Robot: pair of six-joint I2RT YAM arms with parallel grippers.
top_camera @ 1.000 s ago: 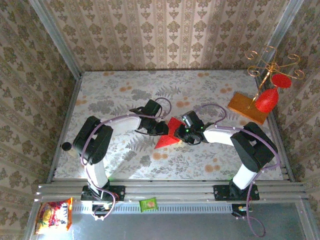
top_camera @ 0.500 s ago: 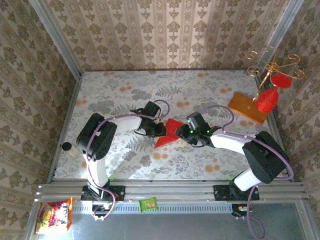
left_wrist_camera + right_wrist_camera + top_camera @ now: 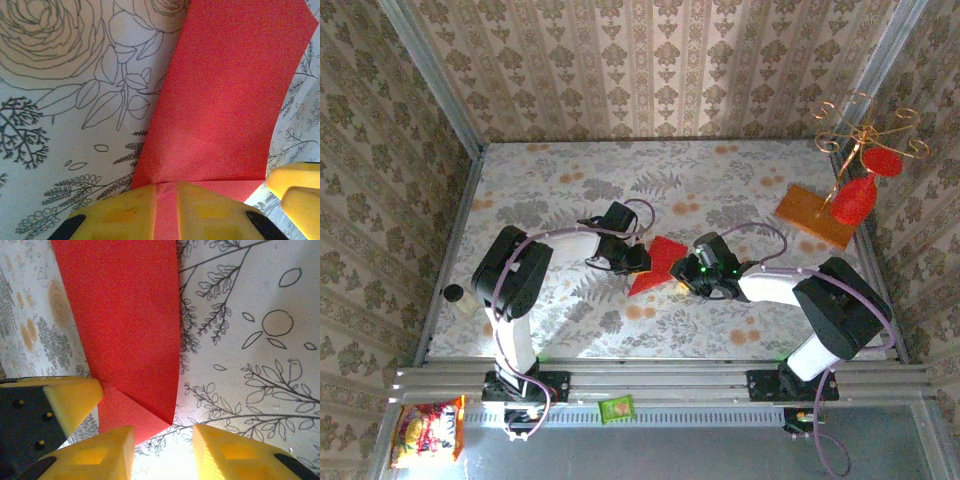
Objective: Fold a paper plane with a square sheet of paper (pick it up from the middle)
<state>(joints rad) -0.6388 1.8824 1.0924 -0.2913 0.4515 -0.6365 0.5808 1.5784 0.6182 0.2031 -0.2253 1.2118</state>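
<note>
The square sheet of paper [image 3: 660, 262] is a folded, creased red shape in the middle of the flowered table. My left gripper [image 3: 638, 258] is at its left edge. In the left wrist view its yellow fingers [image 3: 120, 215] stand nearly together with a narrow strip of the red paper [image 3: 220, 100] between them. My right gripper [image 3: 692, 270] is at the paper's right side. Its jaws [image 3: 162, 450] are open over bare table, and a folded corner of the paper [image 3: 125, 315] lies just beyond its left finger [image 3: 100, 455].
An orange-brown wooden board [image 3: 817, 216] and a red goblet ornament [image 3: 852, 200] on a gold wire stand sit at the back right. A small black object [image 3: 453, 293] lies at the table's left edge. Patterned walls close in three sides.
My right gripper has opened and shifted a little toward the near edge beside the paper. The left gripper and the paper have stayed almost where they were.
</note>
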